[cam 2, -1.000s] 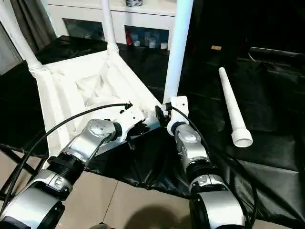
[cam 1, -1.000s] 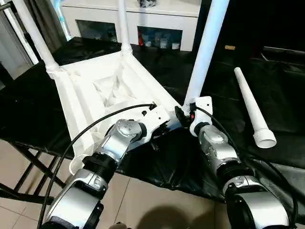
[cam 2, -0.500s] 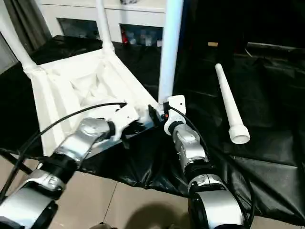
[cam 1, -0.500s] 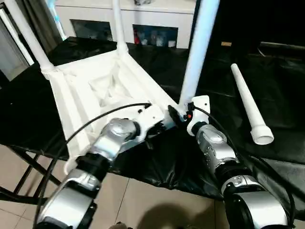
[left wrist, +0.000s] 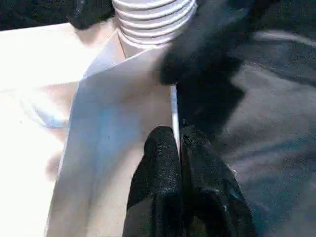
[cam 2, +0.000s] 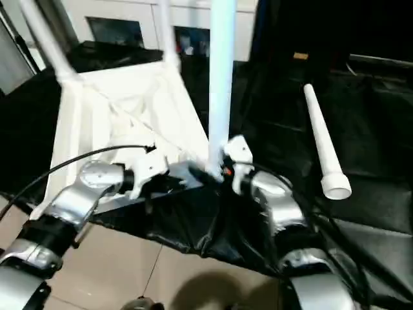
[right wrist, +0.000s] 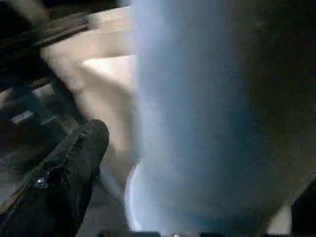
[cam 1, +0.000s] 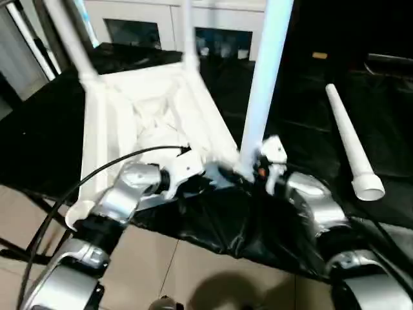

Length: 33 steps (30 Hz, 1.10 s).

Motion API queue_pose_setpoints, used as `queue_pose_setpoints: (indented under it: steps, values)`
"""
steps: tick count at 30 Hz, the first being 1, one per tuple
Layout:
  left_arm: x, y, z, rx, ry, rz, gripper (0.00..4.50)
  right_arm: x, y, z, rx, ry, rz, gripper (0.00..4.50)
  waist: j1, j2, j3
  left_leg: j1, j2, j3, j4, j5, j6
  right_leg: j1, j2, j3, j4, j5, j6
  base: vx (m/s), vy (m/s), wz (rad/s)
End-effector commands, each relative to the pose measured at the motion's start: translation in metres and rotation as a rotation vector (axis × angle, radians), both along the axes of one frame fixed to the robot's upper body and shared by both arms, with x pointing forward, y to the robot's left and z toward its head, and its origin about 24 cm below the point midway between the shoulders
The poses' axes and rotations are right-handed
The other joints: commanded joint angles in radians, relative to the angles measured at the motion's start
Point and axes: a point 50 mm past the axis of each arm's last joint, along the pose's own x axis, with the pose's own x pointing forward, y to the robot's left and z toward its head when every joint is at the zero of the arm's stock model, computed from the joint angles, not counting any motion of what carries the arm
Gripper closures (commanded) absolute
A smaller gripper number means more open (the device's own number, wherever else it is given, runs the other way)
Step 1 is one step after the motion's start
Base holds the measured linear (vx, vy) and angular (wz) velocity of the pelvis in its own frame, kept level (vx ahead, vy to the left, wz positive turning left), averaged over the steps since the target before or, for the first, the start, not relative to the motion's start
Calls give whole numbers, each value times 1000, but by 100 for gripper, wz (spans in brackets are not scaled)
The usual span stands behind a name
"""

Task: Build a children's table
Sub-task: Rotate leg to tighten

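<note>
The white tabletop lies upside down on a black-covered surface, ribbed underside up. Three white legs stand in its corner sockets: one at the far left, one at the far corner and one at the near corner. A fourth leg lies loose on the cloth to the right. My left gripper is shut, pinching the tabletop's thin rim beside the near socket. My right gripper sits at the near leg's base, a finger on either side and a gap showing between that finger and the leg.
A white cabinet with glass doors stands behind the table. The black cloth hangs over the near edge above a tiled floor. Dark frame bars cross low on the left.
The whole picture has shifted and blurred, so the camera moved. Both grippers stay at the near corner of the tabletop, by the standing leg.
</note>
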Motion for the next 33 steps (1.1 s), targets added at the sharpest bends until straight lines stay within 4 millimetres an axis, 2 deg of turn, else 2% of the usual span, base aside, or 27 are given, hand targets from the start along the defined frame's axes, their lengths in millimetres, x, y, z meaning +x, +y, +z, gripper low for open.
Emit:
queue_pose_setpoints:
  steps: [1,2,3,4,5,7,8,9,10,11,12,14,20,22,26,28,29,30,31,32,33]
  values:
    - [-6,-4,1,-2,4,-76,450,-3,2,6,-6,-9,80,3,3,-4,-74,8,62,-15,-63,-88,115,69,-94,52,-52,-17,-263,0,0,0]
    - [-7,0,1,2,9,-84,450,-4,1,8,-7,-1,112,3,3,-4,-74,8,62,-15,-63,-83,113,68,-94,52,-51,-15,-262,0,0,0]
    - [-8,5,2,6,20,-96,450,-7,-1,11,-11,21,177,3,3,-16,-74,5,60,-15,-63,-73,116,72,-94,53,-48,-20,-260,0,0,0]
    - [-8,5,2,6,20,-96,450,-7,-1,11,-11,21,177,3,3,-12,-73,5,59,-14,-62,-71,120,70,-94,53,-50,-28,-257,0,0,0]
    - [-9,6,3,6,26,-100,450,-8,-2,12,-13,29,200,3,2,-15,-73,6,60,-12,-62,-67,121,66,-93,53,-52,-38,-250,0,0,0]
    - [-11,11,2,20,35,-118,450,-11,-3,13,-38,41,264,3,2,-26,-74,4,59,-12,-61,-44,129,68,-93,52,-50,-30,-247,0,0,0]
    - [-11,11,2,20,35,-118,450,-11,-3,13,-38,41,264,3,4,-23,-75,4,59,-13,-60,-37,130,68,-94,52,-47,-27,-246,0,0,0]
    - [-13,14,1,31,39,-129,450,-13,-4,14,-43,54,300,3,4,-28,-76,4,58,-12,-58,-20,136,67,-93,52,-46,-17,-244,0,0,0]
    - [-13,14,1,32,40,-130,450,-13,-4,14,-43,56,304,3,5,-26,-76,4,58,-13,-58,-15,138,67,-92,52,-44,-12,-244,0,0,0]
    - [-13,15,2,32,41,-132,450,-14,-4,15,-43,61,310,20,5,-24,-77,6,59,-12,-56,-11,142,65,-92,52,-44,-7,-245,0,0,0]
    - [-14,15,1,37,46,-139,450,-15,-5,14,-56,71,331,29,4,-28,-78,6,59,-11,-56,-9,144,65,-93,52,-44,-5,-246,0,0,0]
    - [-14,16,1,42,51,-144,450,-16,-5,13,-72,78,349,40,6,-28,-77,6,59,-12,-56,-3,144,64,-92,51,-42,-4,-248,0,0,0]
    - [-13,19,0,55,66,-145,450,-18,-2,10,-85,107,371,82,11,-33,-76,7,58,-11,-57,-22,127,64,-93,52,-46,-46,-239,0,0,0]
    - [-13,20,-1,60,65,-139,450,-20,0,8,-78,116,370,112,11,-32,-77,7,58,-11,-56,-19,122,65,-93,52,-45,-43,-235,0,0,0]
    - [-11,21,-1,59,62,-109,450,-20,2,4,-53,132,329,140,12,-32,-78,7,57,-12,-56,-12,120,64,-92,52,-43,-28,-236,0,0,0]
    - [-6,19,-1,51,48,-59,450,-17,5,-1,-65,128,244,161,11,-30,-76,7,57,-12,-58,-20,113,63,-92,52,-47,-37,-234,0,0,0]
    - [2,12,0,34,26,38,450,-12,10,-7,-72,100,115,166,8,-31,-75,10,58,-11,-61,-33,99,61,-93,54,-50,-55,-232,0,0,0]
    - [6,10,1,27,22,78,450,-10,13,-9,-74,89,60,170,6,-33,-69,14,55,-11,-65,-70,77,59,-93,54,-60,-114,-225,0,0,0]
    - [10,5,2,14,2,116,450,-7,16,-10,-68,79,-11,170,3,-32,-68,17,53,-14,-70,-109,50,62,-96,54,-68,-188,-209,0,0,0]
    - [10,5,2,14,2,116,450,-7,16,-10,-68,79,-11,170,-1,-34,-66,17,52,-13,-73,-125,40,63,-97,55,-74,-225,-197,0,0,0]
    - [18,-9,4,-8,-34,187,450,-2,24,-14,-36,90,-166,175,-2,-34,-66,21,54,-15,-75,-146,24,63,-98,55,-79,-272,-182,0,0,0]
